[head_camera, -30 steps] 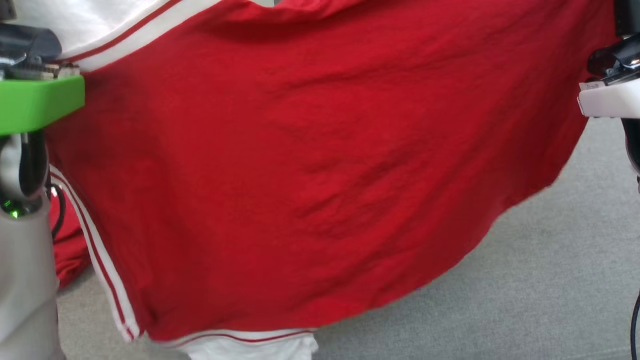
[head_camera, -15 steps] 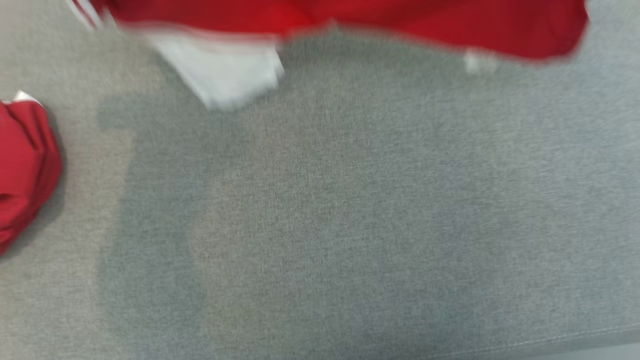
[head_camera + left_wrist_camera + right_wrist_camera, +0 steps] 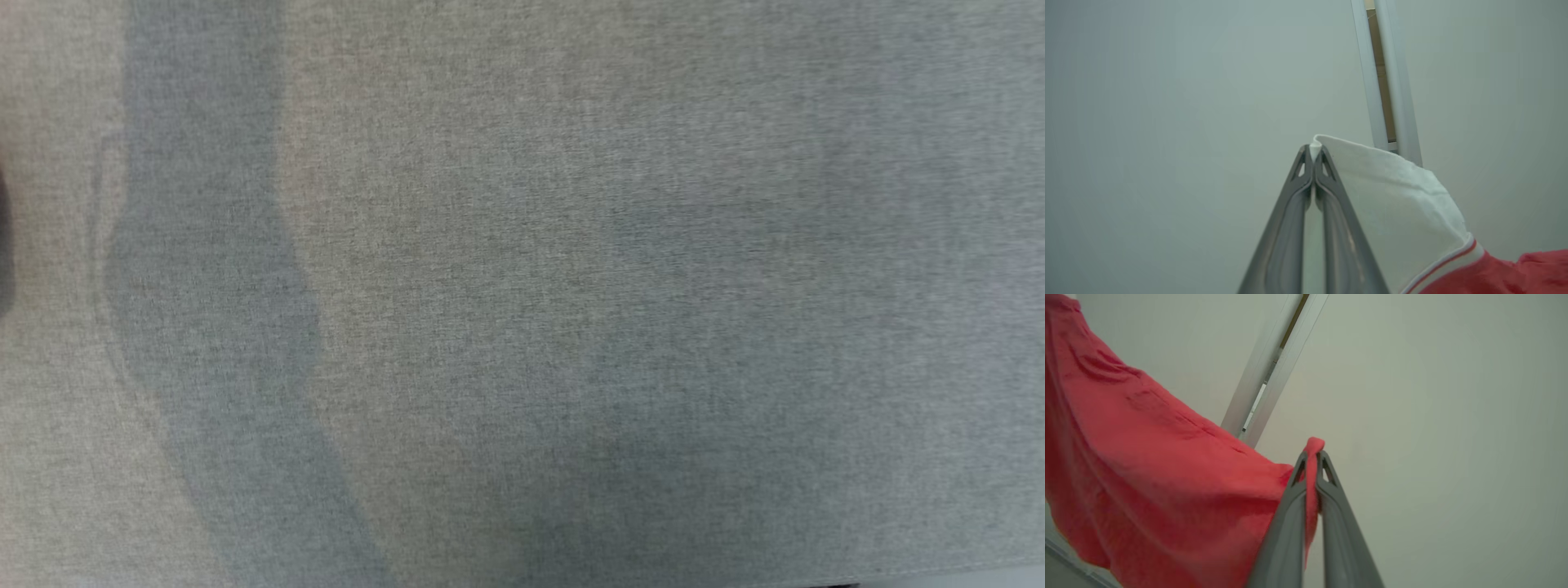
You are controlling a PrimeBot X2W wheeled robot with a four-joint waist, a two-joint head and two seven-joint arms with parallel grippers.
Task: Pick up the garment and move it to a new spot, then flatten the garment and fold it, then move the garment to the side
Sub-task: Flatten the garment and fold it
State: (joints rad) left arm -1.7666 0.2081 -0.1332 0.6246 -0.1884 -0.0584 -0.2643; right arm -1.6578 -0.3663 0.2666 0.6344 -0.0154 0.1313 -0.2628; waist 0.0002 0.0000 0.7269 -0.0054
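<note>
Currently, the left pincer [image 3: 1314, 157] is clamped fully on the white trim of the garment [image 3: 1404, 204]; the right pincer [image 3: 1312, 457] is clamped on a red edge. The garment hangs from both pincers, spread between them.

On my left wrist camera, the garment [image 3: 1400, 204] sits pinched between the tips of the left gripper [image 3: 1314, 153] and falls away to the right of the fingers. Beyond those tips, slightly right, a rail [image 3: 1396, 81] runs up the wall [image 3: 1167, 102]. At my right gripper [image 3: 1312, 456], the cloth is caught at the tips and spreads to the fingers' left, with the rail behind it.
</note>
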